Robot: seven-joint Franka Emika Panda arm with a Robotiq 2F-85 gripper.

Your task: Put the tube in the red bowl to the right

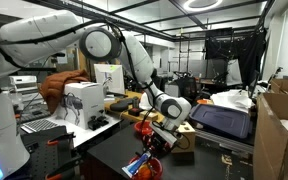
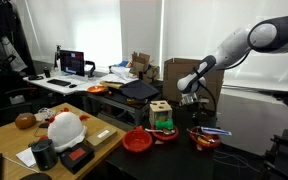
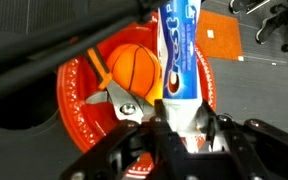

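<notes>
Gripper (image 3: pixel 186 130) looks clamped on the near end of the tube (image 3: pixel 180 60); tube hangs over the red bowl (image 3: pixel 76 105) by the bench (image 2: pixel 169 155) end edge. I'd drop lower, keep clear of the ball (image 3: pixel 134 66), then open slowly.

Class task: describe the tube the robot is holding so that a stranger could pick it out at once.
Follow the robot arm down to its hand; below it sits a red bowl with an orange ball. The tube sticks out from the hand across that bowl, and it alone is blue and white with large printed letters.
</notes>
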